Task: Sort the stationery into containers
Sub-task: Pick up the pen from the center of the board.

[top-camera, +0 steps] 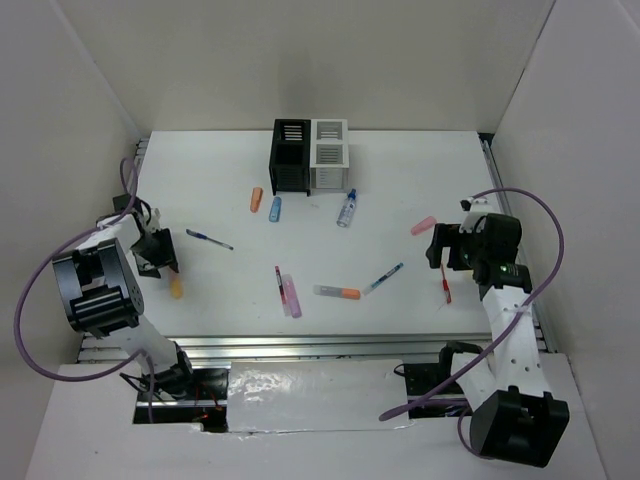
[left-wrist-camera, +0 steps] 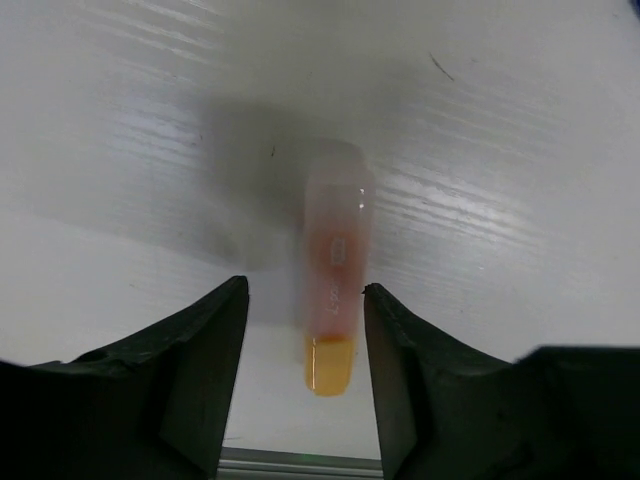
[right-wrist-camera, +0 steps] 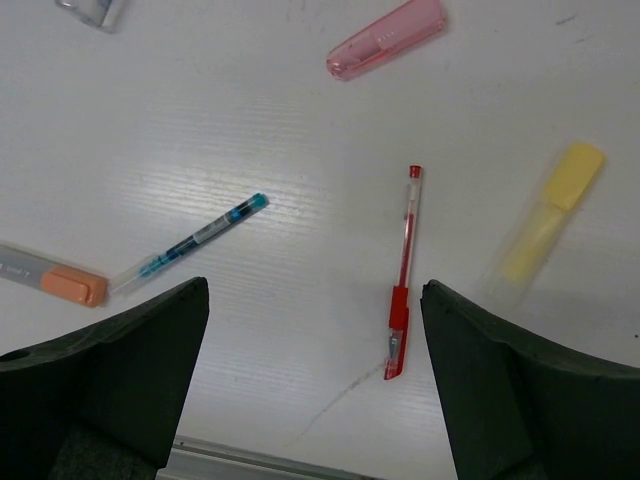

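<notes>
My left gripper is open, its jaws standing either side of an orange marker with a clear cap that lies on the table, a gap on both sides. In the top view this gripper is just above that marker at the left. My right gripper is open wide and empty above a red pen; in the top view the gripper hovers at the right. The joined black and white containers stand at the back centre.
Scattered on the table: orange marker, blue marker, clear tube, blue pens, a second red pen, pink and purple markers, grey orange-capped marker, pink marker, yellow marker.
</notes>
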Robot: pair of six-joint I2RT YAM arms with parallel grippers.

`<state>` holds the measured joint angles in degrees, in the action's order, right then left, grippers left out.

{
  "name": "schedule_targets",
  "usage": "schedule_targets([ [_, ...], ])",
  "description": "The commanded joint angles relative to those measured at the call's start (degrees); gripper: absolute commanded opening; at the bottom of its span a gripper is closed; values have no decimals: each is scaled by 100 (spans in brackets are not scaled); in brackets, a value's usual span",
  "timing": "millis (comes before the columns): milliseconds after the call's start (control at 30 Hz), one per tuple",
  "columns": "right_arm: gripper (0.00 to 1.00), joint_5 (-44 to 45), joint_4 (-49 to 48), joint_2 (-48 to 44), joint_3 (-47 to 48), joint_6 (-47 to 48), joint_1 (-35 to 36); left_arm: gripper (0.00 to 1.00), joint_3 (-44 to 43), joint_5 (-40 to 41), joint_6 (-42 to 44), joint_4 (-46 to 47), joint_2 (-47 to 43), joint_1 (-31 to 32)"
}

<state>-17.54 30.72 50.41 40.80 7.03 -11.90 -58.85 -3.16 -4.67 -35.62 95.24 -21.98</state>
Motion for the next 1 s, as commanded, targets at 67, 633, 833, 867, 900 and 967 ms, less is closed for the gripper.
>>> schedule_targets([
  [67,91,-670,-119,-365,33,316,-32,57,-48,131,-254,248,258,18],
  [633,90,-1120,-294,-199,1096,1810,1153,20,-355,-1911,-693,205,303,44],
  [833,91,-839,-881,-14,1414,3092,2858,14,-1180,-3330,-1010,-392,135,272],
  [867,91,-856,-979,-23,1387,3373,3321,10,-1295,-3523,-1027,-568,118,316],
  [900,91,-900,-1085,-5,1291,4028,3535,8,-1330,-3621,-1019,-639,91,421],
  [967,91,-1040,-1436,-5,1142,5082,4183,8,-1296,-3805,-1062,-797,4,518],
])
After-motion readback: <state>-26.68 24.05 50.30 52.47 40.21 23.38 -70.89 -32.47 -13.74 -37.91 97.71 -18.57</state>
